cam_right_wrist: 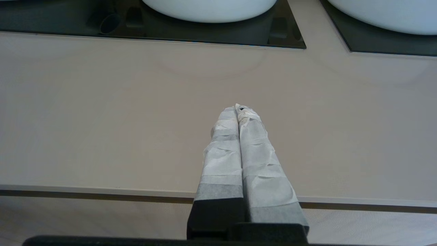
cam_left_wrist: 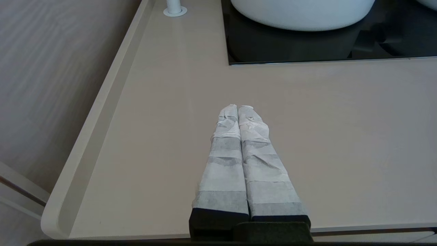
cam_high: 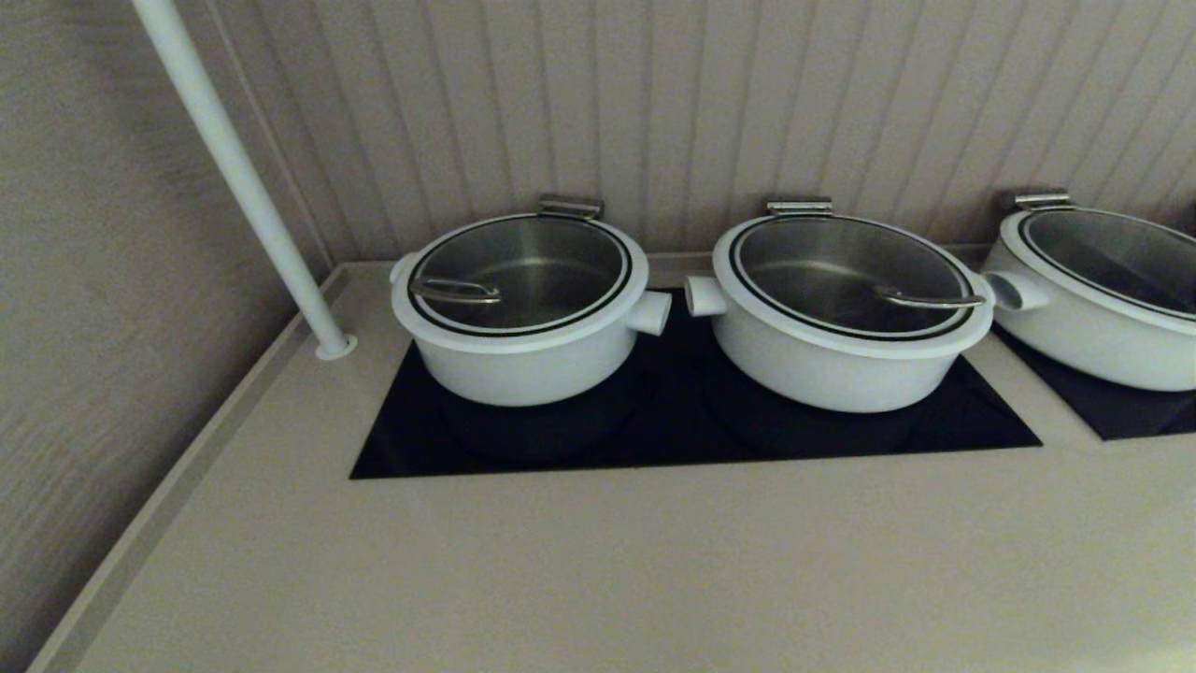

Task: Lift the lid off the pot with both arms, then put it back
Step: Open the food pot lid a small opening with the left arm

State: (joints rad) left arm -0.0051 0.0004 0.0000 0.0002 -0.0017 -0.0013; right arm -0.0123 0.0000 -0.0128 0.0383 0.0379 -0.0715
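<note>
The pot (cam_high: 523, 360) is the leftmost white one on the black cooktop, its stub handle (cam_high: 651, 311) pointing right. The glass lid (cam_high: 520, 271) sits closed on it, with its steel loop handle (cam_high: 455, 292) near the left edge. Neither arm shows in the head view. My left gripper (cam_left_wrist: 238, 107) hovers shut over the beige counter near its front edge; the pot's underside (cam_left_wrist: 302, 15) lies well ahead of it. My right gripper (cam_right_wrist: 238, 108) is shut too, over the counter in front of the middle pot (cam_right_wrist: 209, 9).
A second white pot (cam_high: 841, 313) with its stub pointing left stands right of the first, and a third pot (cam_high: 1103, 290) sits at the far right. A white pole (cam_high: 245, 178) rises from the counter's back left corner. The counter has a raised left rim (cam_left_wrist: 99, 112).
</note>
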